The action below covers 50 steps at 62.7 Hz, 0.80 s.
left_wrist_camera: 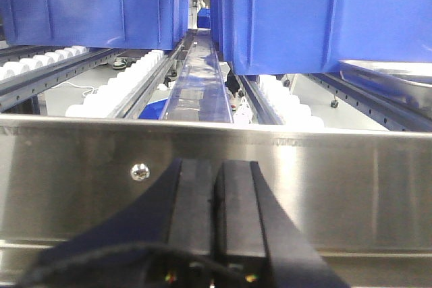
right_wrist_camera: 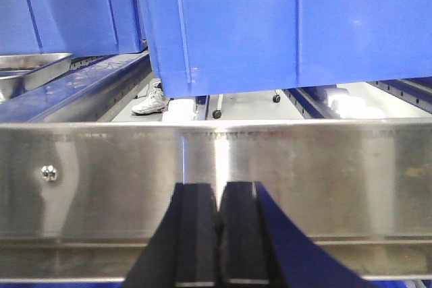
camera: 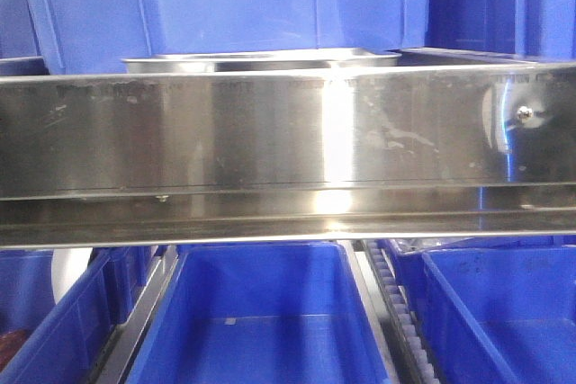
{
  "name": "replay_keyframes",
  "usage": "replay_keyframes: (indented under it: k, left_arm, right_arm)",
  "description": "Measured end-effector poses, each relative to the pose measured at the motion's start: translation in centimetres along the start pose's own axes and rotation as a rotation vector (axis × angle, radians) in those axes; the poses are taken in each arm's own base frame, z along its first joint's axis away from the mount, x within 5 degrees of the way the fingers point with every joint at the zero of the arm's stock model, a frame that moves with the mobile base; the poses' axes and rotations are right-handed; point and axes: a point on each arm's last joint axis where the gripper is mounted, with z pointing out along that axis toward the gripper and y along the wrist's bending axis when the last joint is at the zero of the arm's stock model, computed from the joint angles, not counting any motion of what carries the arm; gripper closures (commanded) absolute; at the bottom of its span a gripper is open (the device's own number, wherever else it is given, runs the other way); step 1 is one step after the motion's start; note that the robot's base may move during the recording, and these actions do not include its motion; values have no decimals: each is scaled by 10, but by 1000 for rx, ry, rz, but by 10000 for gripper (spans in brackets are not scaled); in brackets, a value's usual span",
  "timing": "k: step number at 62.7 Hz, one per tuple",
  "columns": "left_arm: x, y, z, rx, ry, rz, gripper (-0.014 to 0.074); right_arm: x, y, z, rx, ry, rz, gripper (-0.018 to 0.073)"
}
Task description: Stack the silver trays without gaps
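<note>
Front view: a steel rail runs across the whole middle of the frame, with a screw near its right end. Faint marks along the rail's top edge are too blurred to read. The tray shows only as a shiny rim and a strip of wall just above the rail, centre-left, behind it. Blue bins fill the top and the bottom of the frame. Neither gripper is in this view.

Left wrist view: the left gripper rises from the bottom centre, its black fingers pressed together with nothing between them. Their tips overlap the rail, which bears a screw left of them. The tray is a bright rim at the right edge, above and beyond the rail, well apart from the fingers. White rollers and blue bins lie behind.

Right wrist view: the right gripper stands at the bottom centre, its fingers also pressed together and holding nothing, in front of the rail. A screw sits at the rail's left. The tray lies at the left edge, above and beyond the rail, well apart from the fingers. A blue bin fills the top, with a white shoe under its left corner.
</note>
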Motion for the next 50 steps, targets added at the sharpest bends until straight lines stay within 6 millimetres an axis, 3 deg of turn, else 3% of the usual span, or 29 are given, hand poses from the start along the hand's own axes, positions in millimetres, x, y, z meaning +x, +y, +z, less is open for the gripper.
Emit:
replay_keyframes:
  k: [50]
  left_arm:
    - [-6,0,0,-2,-67,-8,644]
  right_arm:
    - [-3,0,0,-2,-33,0,506]
